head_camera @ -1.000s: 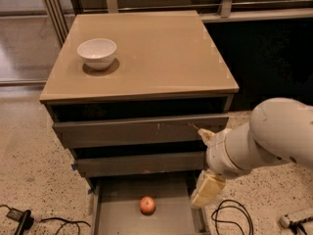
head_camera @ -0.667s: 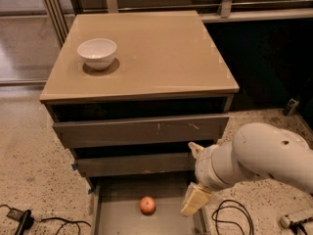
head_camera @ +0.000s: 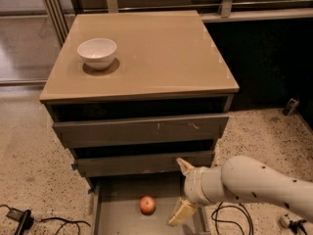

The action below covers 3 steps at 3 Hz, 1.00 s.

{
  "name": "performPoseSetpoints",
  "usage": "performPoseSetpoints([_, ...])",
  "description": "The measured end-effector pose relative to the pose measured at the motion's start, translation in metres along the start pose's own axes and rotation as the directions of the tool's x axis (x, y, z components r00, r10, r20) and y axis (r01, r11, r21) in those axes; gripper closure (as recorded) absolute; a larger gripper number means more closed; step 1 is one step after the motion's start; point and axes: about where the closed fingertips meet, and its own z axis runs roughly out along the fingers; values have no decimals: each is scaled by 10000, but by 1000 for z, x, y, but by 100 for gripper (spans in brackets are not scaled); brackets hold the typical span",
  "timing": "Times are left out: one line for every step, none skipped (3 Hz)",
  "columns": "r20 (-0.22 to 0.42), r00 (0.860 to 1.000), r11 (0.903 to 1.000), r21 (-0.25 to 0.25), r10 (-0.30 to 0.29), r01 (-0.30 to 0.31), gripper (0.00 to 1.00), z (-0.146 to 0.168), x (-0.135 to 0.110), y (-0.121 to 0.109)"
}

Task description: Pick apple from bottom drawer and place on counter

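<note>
The small red-orange apple [head_camera: 147, 204] lies on the flat grey floor of the pulled-out bottom drawer [head_camera: 120, 214], near its middle. My gripper [head_camera: 175, 192] hangs over the right part of that drawer, just right of the apple and not touching it. Its two tan fingers [head_camera: 182, 212] are spread apart with nothing between them. The white arm reaches in from the lower right. The glossy tan counter [head_camera: 151, 53] tops the dark cabinet above.
A white bowl [head_camera: 97, 52] stands on the counter's left rear part. The two upper drawers [head_camera: 142, 129] are nearly shut, right above the gripper. Black cables lie on the speckled floor at the lower left [head_camera: 22, 218] and lower right [head_camera: 230, 219].
The arm and gripper have moved left and down, from beside the drawer's right edge to over the drawer floor, closer to the apple. The apple has not moved.
</note>
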Motion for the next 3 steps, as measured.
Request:
performPoseSetpoints([606, 9981, 9997, -249, 58, -43, 0, 37, 22, -2])
performPoseSetpoints([870, 9959, 9980, -606, 255, -203, 0, 68, 49, -14])
performPoseSetpoints([1006, 9918, 9930, -964, 782, -685, 0, 97, 76, -23])
